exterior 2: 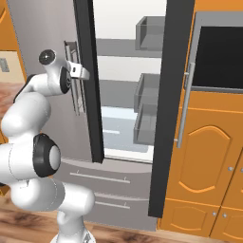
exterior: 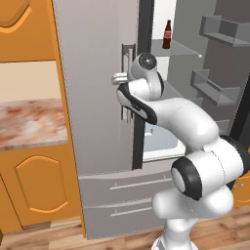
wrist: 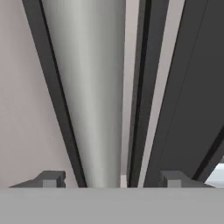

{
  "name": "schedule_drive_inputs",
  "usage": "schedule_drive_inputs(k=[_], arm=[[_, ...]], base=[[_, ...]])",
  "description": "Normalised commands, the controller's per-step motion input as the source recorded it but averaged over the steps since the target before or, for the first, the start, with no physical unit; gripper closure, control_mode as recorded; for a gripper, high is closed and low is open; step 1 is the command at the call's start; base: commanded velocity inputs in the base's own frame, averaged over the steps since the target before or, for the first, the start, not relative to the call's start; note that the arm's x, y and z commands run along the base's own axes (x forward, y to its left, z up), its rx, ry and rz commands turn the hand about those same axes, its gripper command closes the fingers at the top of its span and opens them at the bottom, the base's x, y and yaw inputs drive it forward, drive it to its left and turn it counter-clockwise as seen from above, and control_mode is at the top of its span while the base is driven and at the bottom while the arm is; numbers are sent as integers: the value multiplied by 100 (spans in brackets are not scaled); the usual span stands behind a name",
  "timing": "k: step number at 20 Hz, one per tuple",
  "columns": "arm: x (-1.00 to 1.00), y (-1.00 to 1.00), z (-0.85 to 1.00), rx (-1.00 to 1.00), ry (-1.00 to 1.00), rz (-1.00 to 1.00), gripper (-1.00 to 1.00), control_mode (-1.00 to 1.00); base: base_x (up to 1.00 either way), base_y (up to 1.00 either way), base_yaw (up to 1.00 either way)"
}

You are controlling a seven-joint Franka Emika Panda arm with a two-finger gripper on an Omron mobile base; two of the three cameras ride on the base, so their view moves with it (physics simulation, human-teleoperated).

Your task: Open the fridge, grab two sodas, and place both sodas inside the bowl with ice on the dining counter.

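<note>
The grey fridge (exterior: 95, 97) has its left door shut and its right door swung open. My gripper (wrist: 113, 179) is open, with the left door's vertical bar handle (wrist: 89, 87) between the fingertips (wrist: 51, 178) and a gap on each side. From the base, the hand (exterior: 121, 78) sits against that handle (exterior 2: 73, 80). A dark-brown soda bottle (exterior: 166, 35) with a red label stands upright on an upper shelf inside. The can, the bowl and the dining counter are out of view.
Left of the fridge is a marbled wall counter (exterior: 29, 122) over orange cabinets. The open right door (exterior: 215, 88) carries grey bins. Two drawers (exterior: 127, 190) run along the fridge's bottom. To the right stands an orange cabinet with a black panel (exterior 2: 220, 57).
</note>
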Motion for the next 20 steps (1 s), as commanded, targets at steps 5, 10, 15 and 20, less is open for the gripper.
schedule_drive_inputs(k=[5, 10, 15, 20], arm=[[32, 28, -3, 0, -1, -1, 100, -100], [-15, 71, -13, -1, -3, 12, 100, -100], [-39, 100, -21, -1, 0, 23, 100, -100], [-48, 100, -18, -1, 0, 22, 100, -100]], base=[[0, 0, 0], [0, 0, 0], [0, 0, 0], [0, 0, 0]])
